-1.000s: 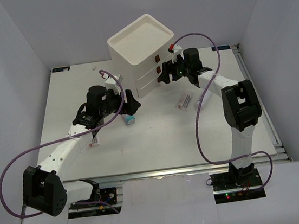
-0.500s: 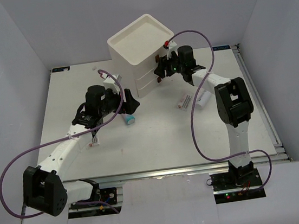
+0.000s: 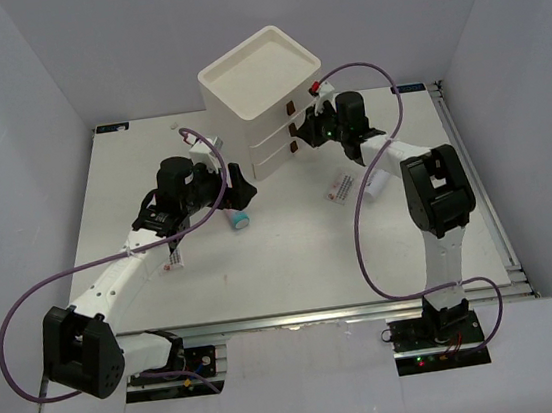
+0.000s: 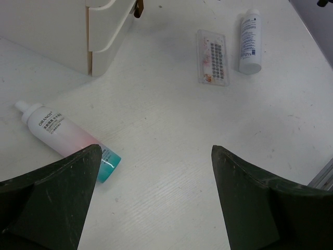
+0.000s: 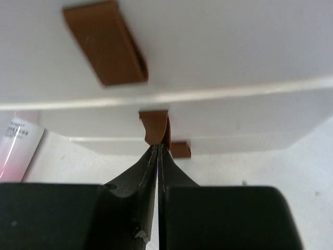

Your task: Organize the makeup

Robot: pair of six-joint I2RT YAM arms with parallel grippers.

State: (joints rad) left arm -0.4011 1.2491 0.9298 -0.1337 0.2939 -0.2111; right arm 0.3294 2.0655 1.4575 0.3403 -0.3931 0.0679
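Observation:
The makeup lies on the white table. A pink tube with a teal cap (image 3: 241,218) (image 4: 62,138) rests just ahead of my left gripper (image 3: 244,192) (image 4: 156,156), which is open and holds nothing. A flat red-printed packet (image 3: 340,187) (image 4: 212,63) and a white bottle (image 3: 374,185) (image 4: 250,41) lie right of centre. My right gripper (image 3: 305,132) (image 5: 158,147) is at the front of the drawer box (image 3: 260,72), its jaws pressed together on the brown handle of the middle drawer (image 5: 154,127).
The box's top is a shallow tray and it has three drawers; the top handle (image 5: 106,42) and bottom handle (image 5: 179,149) show around my right fingers. Another small packet (image 3: 174,264) lies beside the left forearm. Purple cables loop over both arms.
The right gripper has closed from wide open to shut at the middle drawer handle, after shifting slightly along the box front. The left arm has stayed still.

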